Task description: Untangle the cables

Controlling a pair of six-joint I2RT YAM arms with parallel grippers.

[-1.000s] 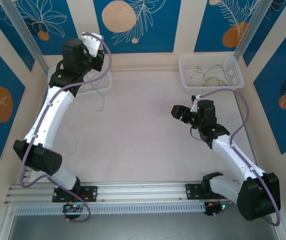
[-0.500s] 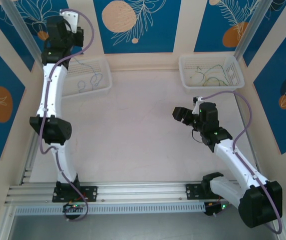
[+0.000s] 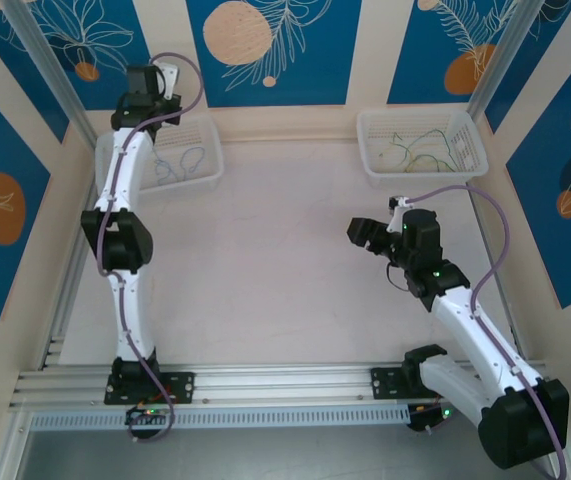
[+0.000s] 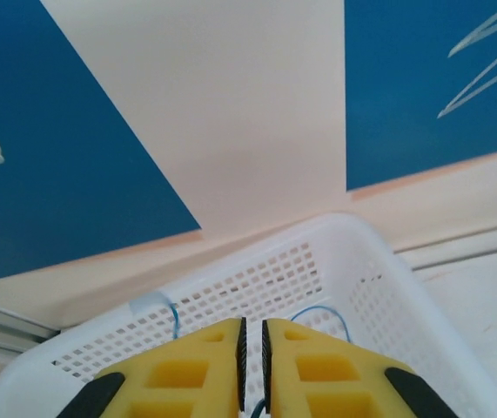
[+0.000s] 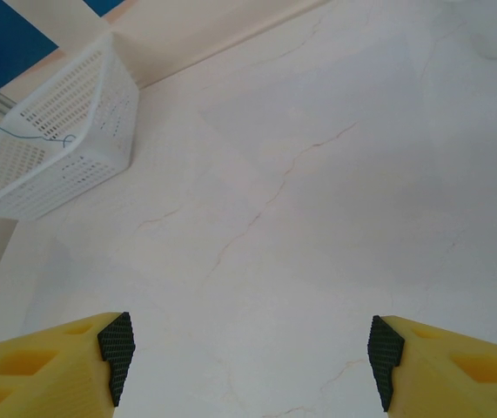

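Two arms, two baskets, two bunches of cables. Left arm is stretched almost straight from its base to the far-left corner, wrist up over the back of the left basket [image 3: 215, 150]. Left gripper [image 4: 251, 366] points down into that basket toward the wall. Its jaws are narrow, just a thin slit apart, and I can't tell if a wire is pinched in it. Blue cables [image 3: 180, 160] lie inside the left basket, thin and curly, with two loops showing just past the fingertips in the wrist view. I can't count them exactly.

Right arm is bent at the elbow, forearm angled in over the table [image 3: 285, 270]. Right gripper [image 5: 250, 353] hangs over bare tabletop, jaws wide, nothing between them. Green/yellow cables [image 3: 415, 150] sit tangled in the right basket [image 3: 477, 140], well apart from that gripper.

Baskets are white perforated plastic, rectangular with rounded corners. Fingers are yellow with cut-outs, and the pads [image 5: 117, 348] are black and ribbed. Table is pale and smooth with faint marble veins.
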